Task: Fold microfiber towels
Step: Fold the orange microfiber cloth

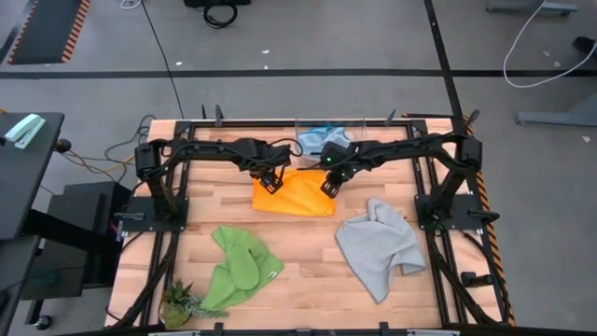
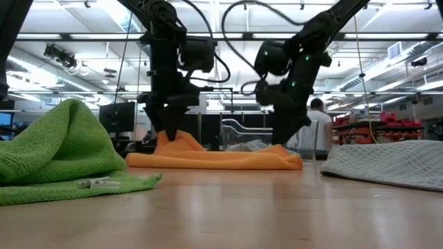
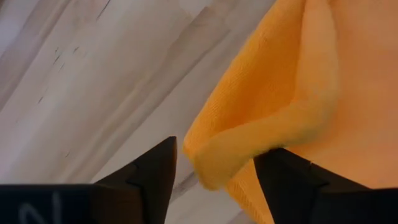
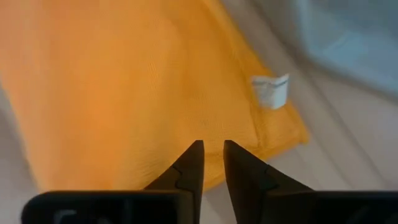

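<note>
Nearest the front edge of the table (image 1: 308, 271), the green towel (image 1: 238, 266) lies crumpled at the left and the grey towel (image 1: 381, 245) lies rumpled at the right, well apart. Farther back, in the middle, the orange towel (image 1: 296, 194) lies folded flat, its long axis running left to right. The left gripper (image 1: 270, 180) hangs at its left end with fingers spread wide around a raised corner fold, not pinching it. The right gripper (image 1: 329, 184) hovers over the right end, fingers narrow with a slim gap, holding nothing. Behind them, the blue towel (image 1: 324, 140) sits at the back edge.
</note>
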You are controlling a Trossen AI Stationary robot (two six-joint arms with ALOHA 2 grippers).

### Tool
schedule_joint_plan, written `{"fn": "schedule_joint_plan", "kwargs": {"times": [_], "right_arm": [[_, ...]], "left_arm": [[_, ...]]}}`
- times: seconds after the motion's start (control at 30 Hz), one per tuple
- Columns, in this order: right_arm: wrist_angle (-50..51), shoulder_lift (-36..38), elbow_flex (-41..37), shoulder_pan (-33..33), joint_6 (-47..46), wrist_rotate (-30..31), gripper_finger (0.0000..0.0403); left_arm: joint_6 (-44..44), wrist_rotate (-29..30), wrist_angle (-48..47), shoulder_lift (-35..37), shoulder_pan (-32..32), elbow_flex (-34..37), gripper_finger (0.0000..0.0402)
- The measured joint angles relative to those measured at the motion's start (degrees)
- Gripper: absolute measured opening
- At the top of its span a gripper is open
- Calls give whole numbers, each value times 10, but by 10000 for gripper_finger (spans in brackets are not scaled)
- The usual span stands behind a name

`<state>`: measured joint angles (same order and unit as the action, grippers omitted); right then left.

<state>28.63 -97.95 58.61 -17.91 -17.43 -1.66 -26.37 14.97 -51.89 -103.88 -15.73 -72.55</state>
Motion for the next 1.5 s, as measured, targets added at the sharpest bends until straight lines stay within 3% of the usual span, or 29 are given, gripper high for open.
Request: {"fn": "schedule_joint_plan", "kwargs": {"times": [0.4, 0.83, 1.07, 1.5], "right_arm": [[-31, -50, 1, 0, -4, 28, 5], [13, -49, 0, 12, -21, 148, 3], [23, -48, 0, 33, -19, 164, 7], [125, 24, 0, 69, -4, 196, 10]], "left_arm": [[-31, -7, -22, 16, 2, -2, 207], [-60, 9, -94, 17, 2, -2, 201], [-75, 5, -113, 17, 10, -2, 187], [-122, -22, -134, 34, 102, -2, 159]]}}
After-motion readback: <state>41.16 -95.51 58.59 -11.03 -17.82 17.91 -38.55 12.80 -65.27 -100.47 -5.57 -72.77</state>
